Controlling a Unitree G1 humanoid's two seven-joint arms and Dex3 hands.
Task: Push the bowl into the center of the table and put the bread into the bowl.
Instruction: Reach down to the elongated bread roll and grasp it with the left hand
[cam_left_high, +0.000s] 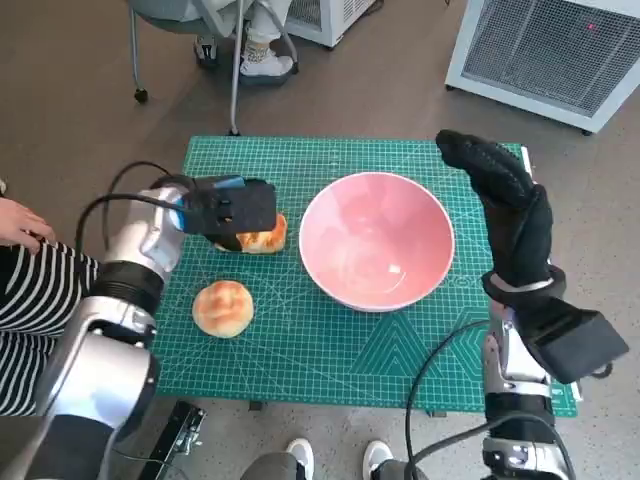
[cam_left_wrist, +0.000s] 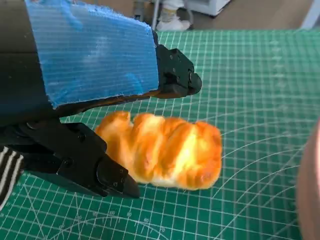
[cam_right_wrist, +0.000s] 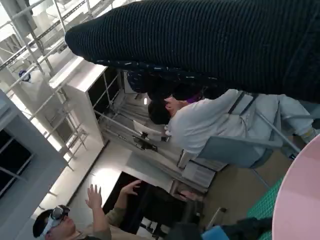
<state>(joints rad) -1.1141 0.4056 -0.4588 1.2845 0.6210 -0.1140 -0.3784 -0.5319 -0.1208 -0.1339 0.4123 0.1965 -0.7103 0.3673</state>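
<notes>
1. Head view, far left edge: a person's hand (cam_left_high: 20, 222) rests above a striped sleeve (cam_left_high: 30, 300), off the table.
2. The left hand (cam_left_high: 232, 208) hovers over the left part of the green cutting mat (cam_left_high: 300, 350), directly above a braided bread (cam_left_high: 264, 238).
3. In the left wrist view the black fingers (cam_left_wrist: 75, 160) stand apart on either side of that braided bread (cam_left_wrist: 162, 150); the bread lies on the mat, and whether the fingers touch it I cannot tell. The hand is spread, holding nothing.
4. A round bun (cam_left_high: 223, 307) lies on the mat nearer than the braided bread, apart from it.
5. The pink bowl (cam_left_high: 376, 240) sits upright around the mat's middle, just right of the braided bread.
6. The right hand (cam_left_high: 510, 205) is raised at the bowl's right side, gloved fingers stretched toward the far edge, holding nothing; it does not touch the rim.
7. The right wrist view shows the bowl's rim (cam_right_wrist: 300, 195) and people (cam_right_wrist: 210, 120) in the room.
</notes>
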